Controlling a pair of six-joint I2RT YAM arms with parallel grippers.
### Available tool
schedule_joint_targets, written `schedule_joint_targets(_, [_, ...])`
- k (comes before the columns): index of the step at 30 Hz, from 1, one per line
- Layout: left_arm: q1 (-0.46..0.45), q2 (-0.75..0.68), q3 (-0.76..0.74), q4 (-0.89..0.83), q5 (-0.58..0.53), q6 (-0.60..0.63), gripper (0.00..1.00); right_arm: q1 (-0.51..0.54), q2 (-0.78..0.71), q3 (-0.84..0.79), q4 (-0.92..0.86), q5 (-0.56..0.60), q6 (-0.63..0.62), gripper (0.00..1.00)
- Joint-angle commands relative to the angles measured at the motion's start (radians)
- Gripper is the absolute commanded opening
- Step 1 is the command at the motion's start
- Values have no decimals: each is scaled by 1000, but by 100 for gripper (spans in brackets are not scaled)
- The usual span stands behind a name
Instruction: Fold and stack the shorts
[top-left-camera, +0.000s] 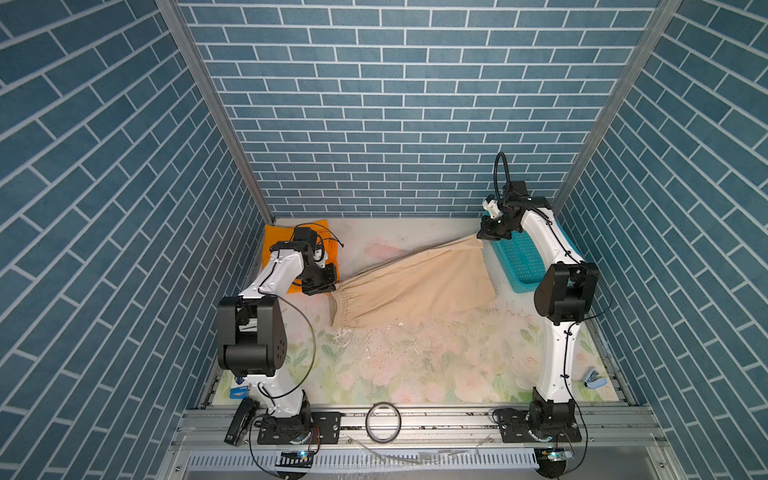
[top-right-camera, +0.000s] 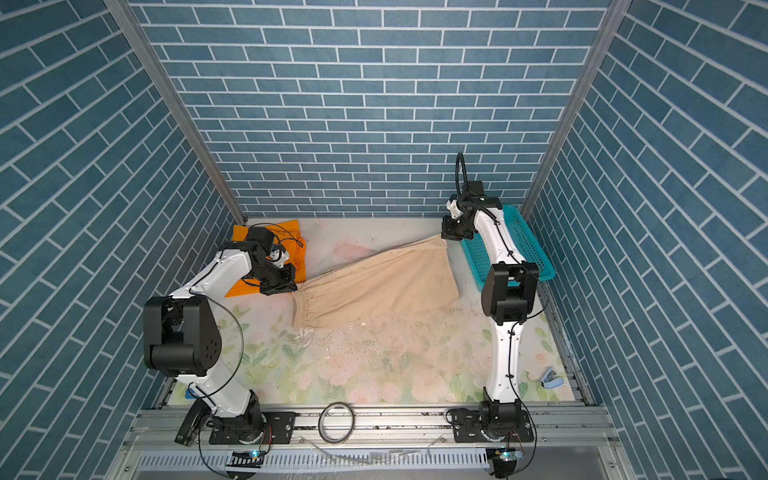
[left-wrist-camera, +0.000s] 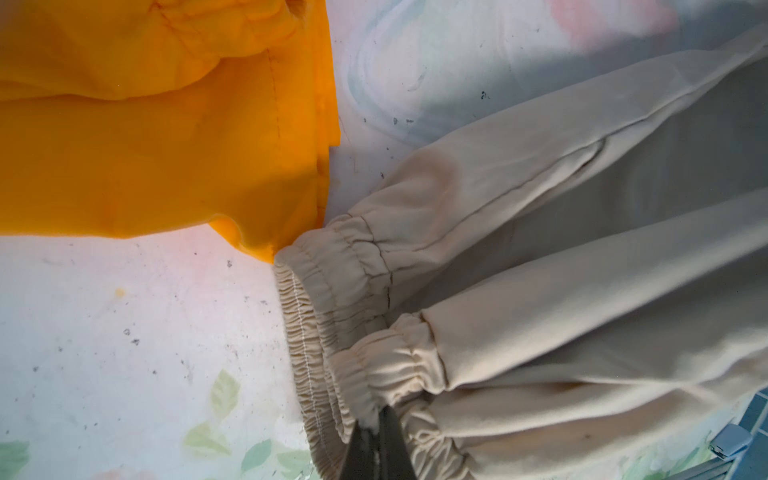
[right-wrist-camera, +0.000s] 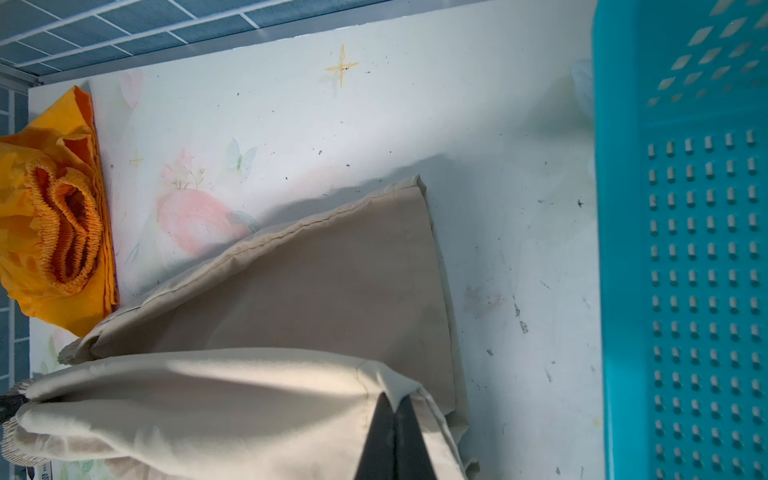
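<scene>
1. Table: pale floral surface, scuffed and speckled, walled on three sides by blue brick pattern.

2. Beige shorts: mid-table toward the far side, drawn out slantwise between the two arms. The upper edge is raised and taut, and the lower part rests on the table. The gathered elastic waistband is at the left end and the leg hem at the right.

3. Teal basket: perforated plastic, far right corner, partly behind the right arm and just beside the beige hem.

4. Orange shorts: folded in the far left corner, partly covered by the left arm. In the left wrist view one corner meets the beige waistband.

5. Left hand: fingers together, clamped on the waistband edge of the beige shorts.

6. Right hand: fingers together, pinching a hem corner of the beige shorts, held above the table.

7. Black ring: lies flat on the front rail, between the arm bases.

8. Black stapler: front rail, beside the left arm base.

9. Blue stapler: near the right edge of the table.
</scene>
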Motion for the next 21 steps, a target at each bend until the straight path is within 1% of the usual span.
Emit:
schedule_joint_targets(1, [11, 22, 30, 19, -27, 17, 0, -15, 44, 23, 52, -13, -41, 0])
schedule_joint_targets(11, [11, 67, 61, 103, -1, 14, 0, -16, 107, 41, 126, -36, -18, 0])
schedule_joint_targets(18, [11, 115, 68, 123, -45, 12, 0, -15, 181, 99, 151, -75, -19, 0])
schedule_joint_targets(19, [11, 124, 70, 128, -51, 11, 5, -16, 186, 100, 161, -82, -17, 3])
schedule_joint_targets(20, [12, 131, 75, 131, -57, 9, 12, -14, 192, 102, 172, -88, -12, 10])
schedule_joint_targets(21, [12, 138, 79, 138, -60, 9, 17, -14, 196, 102, 185, -103, -9, 19])
